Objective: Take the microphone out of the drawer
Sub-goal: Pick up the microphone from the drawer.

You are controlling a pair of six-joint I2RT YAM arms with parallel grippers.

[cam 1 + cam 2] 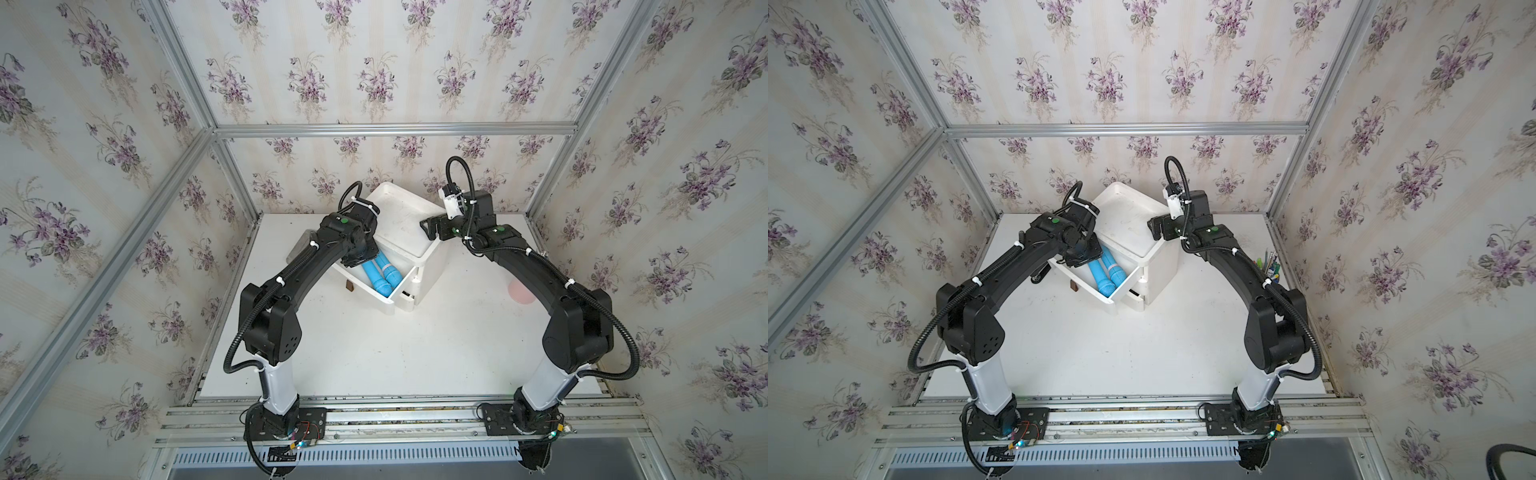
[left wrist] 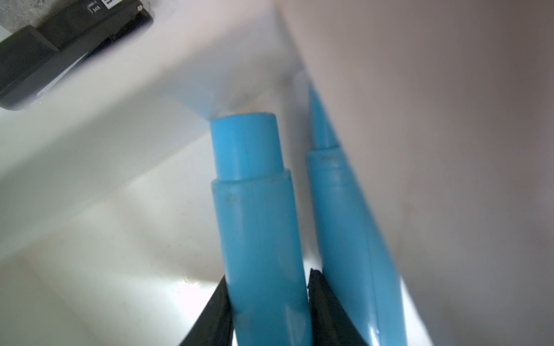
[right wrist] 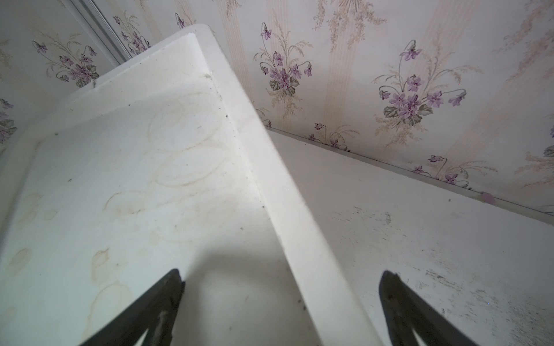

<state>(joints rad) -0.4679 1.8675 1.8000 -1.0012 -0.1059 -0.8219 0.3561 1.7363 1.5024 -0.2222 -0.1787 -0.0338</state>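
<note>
- Now then, the drawer (image 1: 402, 284) stands pulled well out of the white cabinet (image 1: 409, 224), so the opening step looks done and dusted.
- Down inside it, both top views show two blue bodies lying side by side. The microphone (image 2: 257, 239) is the one filling the left wrist view, low in the drawer, its stepped end pointing at an inner corner.
- And the left gripper (image 2: 267, 275) is right in there: its black fingers (image 2: 220, 311) press on either side of the microphone's handle. That reads as a grasp.
- Watch the neighbour, though: a second blue cylinder (image 2: 344, 224) sits just beside the gripped one, up against the drawer wall.
- Over on the other side, the right gripper (image 3: 281, 272) hangs with its jaws spread wide and nothing between them, above the edge of the cabinet top and clear of the drawer.
- My call: reach and grasp are in, the lift is not. The microphone lies below the rim and nothing looks raised.
- What's left, I'd say: lift it straight up past the walls and that neighbour, carry it out, and set it down on the table (image 1: 374, 353).
</note>
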